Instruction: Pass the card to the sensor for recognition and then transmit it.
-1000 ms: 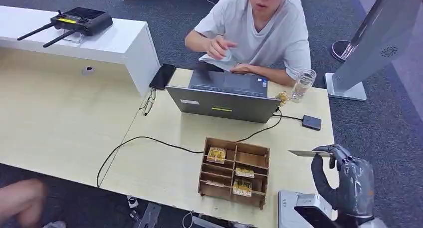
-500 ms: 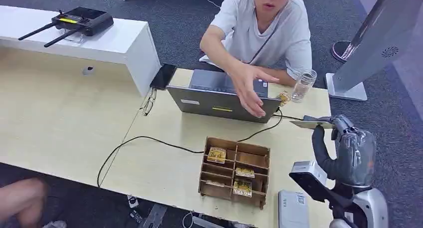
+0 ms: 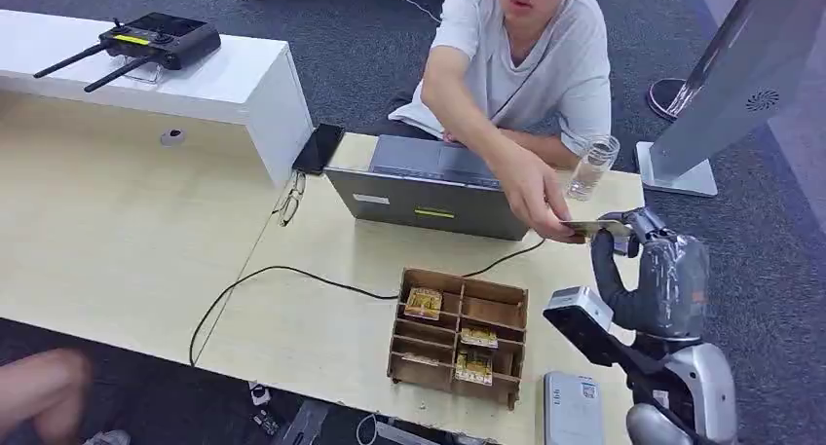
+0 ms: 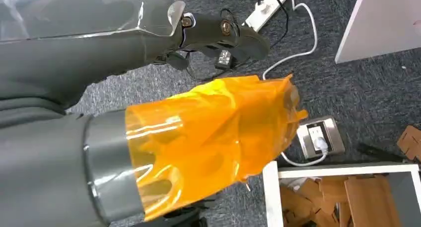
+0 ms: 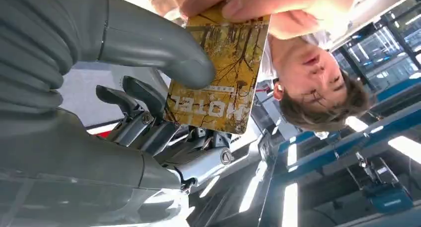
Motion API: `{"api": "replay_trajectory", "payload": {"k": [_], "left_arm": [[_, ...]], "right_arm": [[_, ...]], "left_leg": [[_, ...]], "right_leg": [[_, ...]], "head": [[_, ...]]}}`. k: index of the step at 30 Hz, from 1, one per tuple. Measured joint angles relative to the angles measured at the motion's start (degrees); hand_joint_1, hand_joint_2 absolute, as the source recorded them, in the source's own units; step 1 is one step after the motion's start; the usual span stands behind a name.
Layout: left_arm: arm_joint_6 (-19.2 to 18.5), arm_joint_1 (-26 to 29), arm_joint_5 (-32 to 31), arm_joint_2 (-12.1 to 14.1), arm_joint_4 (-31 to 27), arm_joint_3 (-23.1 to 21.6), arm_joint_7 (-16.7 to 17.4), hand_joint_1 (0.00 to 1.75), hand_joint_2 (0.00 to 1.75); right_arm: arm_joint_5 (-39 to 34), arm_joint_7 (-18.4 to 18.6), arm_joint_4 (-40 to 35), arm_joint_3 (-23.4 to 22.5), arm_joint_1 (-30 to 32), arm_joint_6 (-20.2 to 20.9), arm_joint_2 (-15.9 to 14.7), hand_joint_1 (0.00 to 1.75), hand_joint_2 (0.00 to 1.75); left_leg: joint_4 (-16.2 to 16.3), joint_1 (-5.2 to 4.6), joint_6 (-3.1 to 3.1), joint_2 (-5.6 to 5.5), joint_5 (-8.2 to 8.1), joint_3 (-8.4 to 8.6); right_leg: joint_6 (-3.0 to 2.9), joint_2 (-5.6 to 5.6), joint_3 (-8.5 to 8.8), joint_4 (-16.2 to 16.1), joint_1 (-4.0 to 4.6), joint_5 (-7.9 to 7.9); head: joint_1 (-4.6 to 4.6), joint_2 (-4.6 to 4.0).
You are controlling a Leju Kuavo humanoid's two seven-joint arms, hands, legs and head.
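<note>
Right hand (image 3: pixel 651 275) pinches card (image 5: pixel 218 73) over the bench (image 3: pixel 321 328), person's hand (image 3: pixel 534 194) gripping its far edge; card thin, stiff, slick, best held by an edge; left hand fingers unclear

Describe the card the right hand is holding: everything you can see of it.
The thin, flat rectangular yellow card looks like glossy plastic, printed with bare brown tree branches on a golden ground and the word HOTEL in pale capitals, with a line of small text beside it. In the head view it lies roughly level above the pale wooden table, near the grey laptop. The right hand pinches one end, thumb pressed on its face; the person's hand grips the opposite end.
</note>
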Motion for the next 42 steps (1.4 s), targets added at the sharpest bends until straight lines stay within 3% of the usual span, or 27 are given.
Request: {"api": "replay_trajectory", "payload": {"k": [1, 2, 3, 5, 6, 23, 24, 30, 42], "left_arm": [[0.0, 0.0, 0.0, 0.0, 0.0, 0.0, 0.0, 0.00, 0.00], [0.0, 0.0, 0.1, 0.0, 0.0, 0.0, 0.0, 0.00, 0.00], [0.0, 0.0, 0.1, 0.0, 0.0, -0.1, 0.0, 0.00, 0.00], [0.0, 0.0, 0.1, 0.0, 0.0, -0.1, 0.0, 0.00, 0.00], [0.0, 0.0, 0.2, 0.0, 0.0, -0.1, 0.0, 0.00, 0.00], [0.1, 0.0, 0.6, 0.0, 0.0, -0.2, 0.0, 0.00, 0.00], [0.1, 0.0, 0.6, 0.0, 0.0, -0.2, 0.0, 0.00, 0.00], [0.5, 0.1, 1.7, 0.0, 0.0, -0.2, -0.3, 0.00, 0.00], [0.5, 0.1, 2.9, 0.0, 0.0, -0.1, -0.5, 0.00, 0.00]], "right_arm": [[-0.3, 0.1, 0.1, 0.4, -0.1, 0.4, 0.0, 0.99, 1.75], [-0.5, 0.3, 0.3, 0.7, -0.2, 0.6, 0.0, 0.10, 1.75], [-0.8, 0.4, 0.4, 0.9, -0.2, 0.9, 0.0, 0.00, 1.75], [-1.1, 0.4, 0.6, 1.5, -0.3, 1.2, 0.0, 0.00, 1.75], [-1.1, 0.4, 0.7, 1.7, -0.3, 1.3, 0.0, 0.00, 0.00], [-1.1, 0.3, 1.0, 3.2, 0.0, 1.1, 0.1, 0.00, 0.00], [-1.1, 0.3, 1.0, 3.2, 0.0, 1.1, 0.1, 0.00, 1.75], [-0.4, -1.6, -1.4, 4.0, 3.1, -0.9, 0.1, 0.00, 1.75], [1.3, -1.6, -3.2, 9.4, 5.7, 0.2, 0.8, 0.00, 1.75]], "left_leg": [[0.0, 0.00, 0.00, 0.00, 0.00, 0.00], [0.0, 0.00, 0.00, -0.01, 0.00, 0.00], [0.0, 0.00, 0.00, -0.01, 0.00, -0.01], [0.0, 0.00, 0.00, 0.00, 0.00, -0.01], [0.0, 0.00, 0.00, -0.01, 0.00, -0.01], [0.0, 0.00, 0.00, 0.01, 0.00, -0.01], [0.0, 0.00, 0.00, 0.01, 0.00, -0.01], [0.0, 0.01, -0.01, 0.02, -0.01, -0.01], [0.0, 0.05, -0.03, 0.04, -0.03, -0.02]], "right_leg": [[0.00, 0.00, 0.00, 0.0, 0.00, 0.00], [0.00, -0.01, 0.00, 0.0, 0.00, 0.00], [0.00, -0.01, 0.00, 0.0, 0.00, 0.00], [0.00, 0.00, 0.00, 0.0, 0.00, 0.00], [0.00, -0.01, 0.00, 0.0, 0.00, 0.00], [0.00, 0.01, -0.03, 0.0, 0.00, 0.00], [0.00, 0.01, -0.03, 0.0, 0.00, 0.00], [0.00, 0.03, -0.06, 0.0, 0.01, 0.00], [-0.01, 0.06, -0.09, 0.0, 0.05, -0.01]], "head": [[0.02, 0.00], [0.00, 0.00], [0.02, 0.00], [0.00, 0.00], [0.02, 0.00], [0.00, 0.00], [0.00, 0.00], [0.02, 0.00], [0.00, 0.00]]}}
